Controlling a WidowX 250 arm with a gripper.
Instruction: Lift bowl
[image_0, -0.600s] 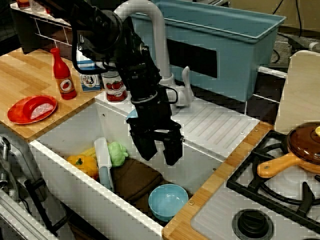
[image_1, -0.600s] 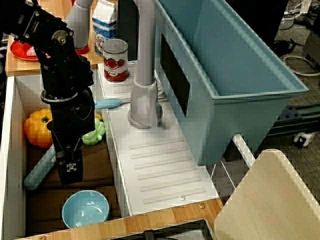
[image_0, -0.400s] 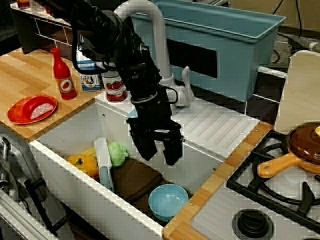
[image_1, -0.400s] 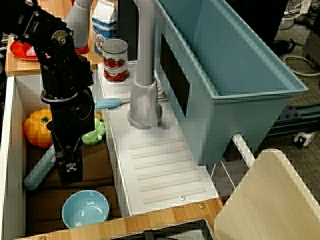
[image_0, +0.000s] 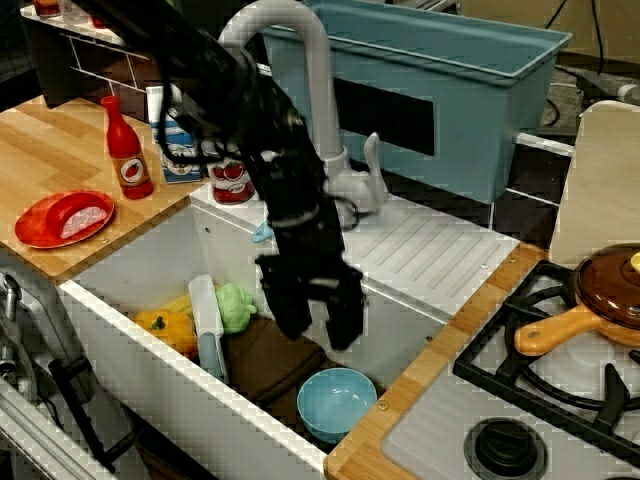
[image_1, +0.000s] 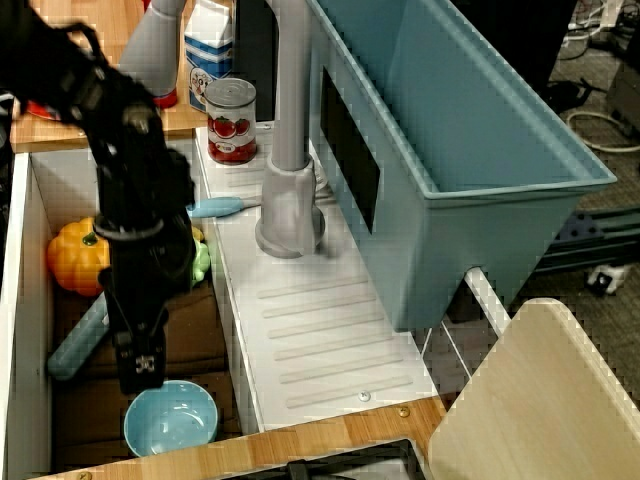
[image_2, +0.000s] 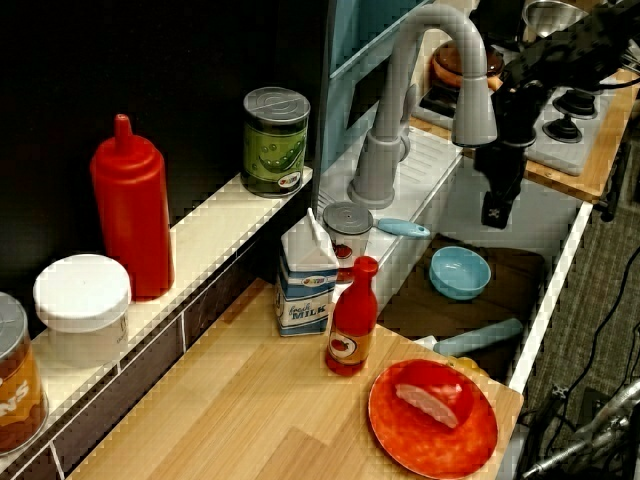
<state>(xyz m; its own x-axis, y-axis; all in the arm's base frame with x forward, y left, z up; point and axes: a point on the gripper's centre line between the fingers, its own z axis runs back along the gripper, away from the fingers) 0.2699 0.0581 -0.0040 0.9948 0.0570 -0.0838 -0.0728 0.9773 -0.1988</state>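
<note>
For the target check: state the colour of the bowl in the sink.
Plain light blue bowl, no pattern; clearest in the view from above the sink.

Toy kitchen counter: wooden worktop (image_0: 60, 150) left of the white sink (image_0: 150, 330). Grey faucet (image_0: 300, 60) behind the sink; stove (image_0: 560, 390) right of it. Dark tiled ledge (image_2: 190, 300) behind worktop.

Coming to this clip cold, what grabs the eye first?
The black gripper hangs open in the toy sink, just above and beside the light-blue bowl on the brown mat. Behind it, a large blue-grey tub fills the back, with a grey faucet arching over the sink.
</note>
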